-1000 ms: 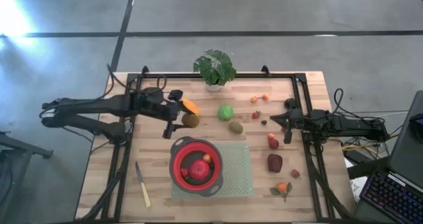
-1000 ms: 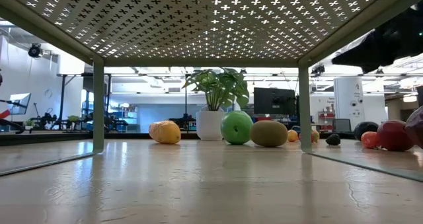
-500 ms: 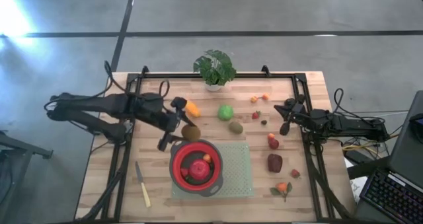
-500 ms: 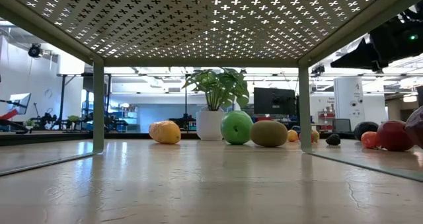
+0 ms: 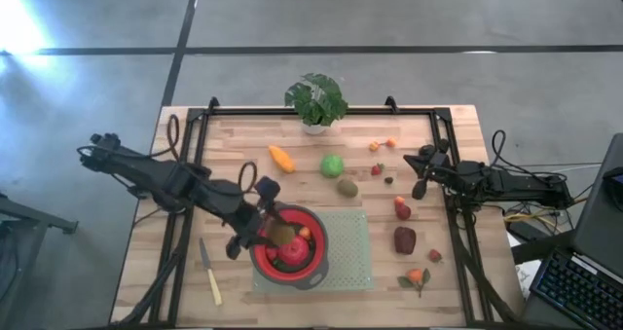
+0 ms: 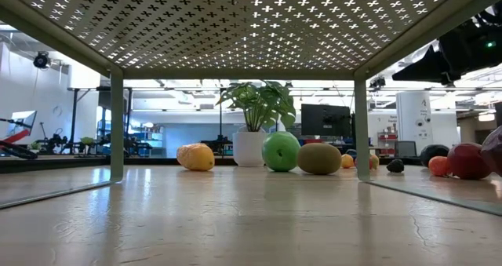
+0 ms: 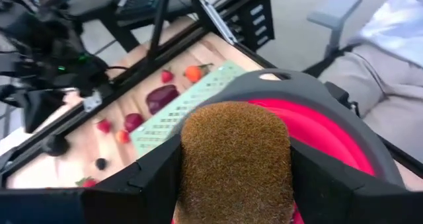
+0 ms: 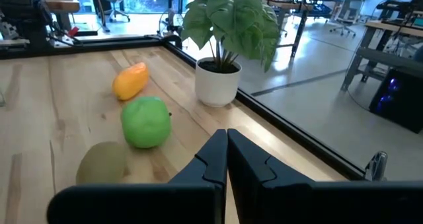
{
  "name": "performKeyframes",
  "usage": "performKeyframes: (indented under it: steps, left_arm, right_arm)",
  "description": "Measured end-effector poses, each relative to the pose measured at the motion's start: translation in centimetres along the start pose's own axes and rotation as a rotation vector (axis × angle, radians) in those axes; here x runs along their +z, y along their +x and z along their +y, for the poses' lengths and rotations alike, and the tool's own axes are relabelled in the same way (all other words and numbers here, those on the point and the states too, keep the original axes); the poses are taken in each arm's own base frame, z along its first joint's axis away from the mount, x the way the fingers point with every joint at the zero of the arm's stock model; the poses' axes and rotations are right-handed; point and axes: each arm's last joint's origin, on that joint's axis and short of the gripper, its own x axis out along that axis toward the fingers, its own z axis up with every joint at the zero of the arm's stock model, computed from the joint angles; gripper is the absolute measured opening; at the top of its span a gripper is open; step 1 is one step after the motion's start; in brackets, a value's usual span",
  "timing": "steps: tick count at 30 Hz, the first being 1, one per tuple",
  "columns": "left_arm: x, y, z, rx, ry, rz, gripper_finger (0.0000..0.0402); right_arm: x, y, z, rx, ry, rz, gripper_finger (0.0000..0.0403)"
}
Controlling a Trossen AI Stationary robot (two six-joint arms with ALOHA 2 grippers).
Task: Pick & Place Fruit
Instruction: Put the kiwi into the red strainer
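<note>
My left gripper (image 5: 273, 235) holds a brown kiwi (image 7: 236, 161) and hangs over the red, grey-rimmed bowl (image 5: 256, 257), which stands on a green mat (image 5: 352, 257). A red apple (image 5: 292, 249) lies in the bowl. On the table rest an orange elongated piece (image 5: 281, 159), a green ball (image 5: 333, 165), a second kiwi (image 5: 348, 187), a dark-red lump (image 5: 405, 239) and tiny red and orange pieces. My right gripper (image 5: 421, 186) waits shut near the right edge, touching nothing. My left gripper pinches the brown kiwi between its two fingers (image 7: 155, 181), one on each side of the fruit's body (image 7: 192, 164). The kiwi is lifted clear, above the red inside of the bowl (image 7: 330, 138).
A leafy potted plant (image 5: 315, 100) stands at the far edge. A pale-handled knife (image 5: 210, 274) lies near the left front corner. A black frame (image 5: 185, 223) runs along the table's sides. A person's sleeve (image 7: 403, 19) shows beyond the table.
My left gripper has carried the kiwi from the table beside the orange piece toward the near edge, and it now hangs lifted clear over the bowl. The orange piece has stayed where it was. My right gripper has shifted a little.
</note>
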Motion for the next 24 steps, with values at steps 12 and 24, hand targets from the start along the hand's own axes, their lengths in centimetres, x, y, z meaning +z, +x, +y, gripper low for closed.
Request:
performKeyframes:
  steps: [12, 24]
  left_arm:
    - [-1.0, 4.1, -0.6, -0.052, -0.073, 0.096, 0.0243]
    - [-1.1, 3.4, 0.1, 0.192, -0.204, 0.149, 0.0243]
  right_arm:
    - [0.0, 0.0, 0.0, 0.0, 0.0, 0.001, 0.0008]
    - [0.0, 0.0, 0.0, 0.0, 0.0, 0.002, 0.0008]
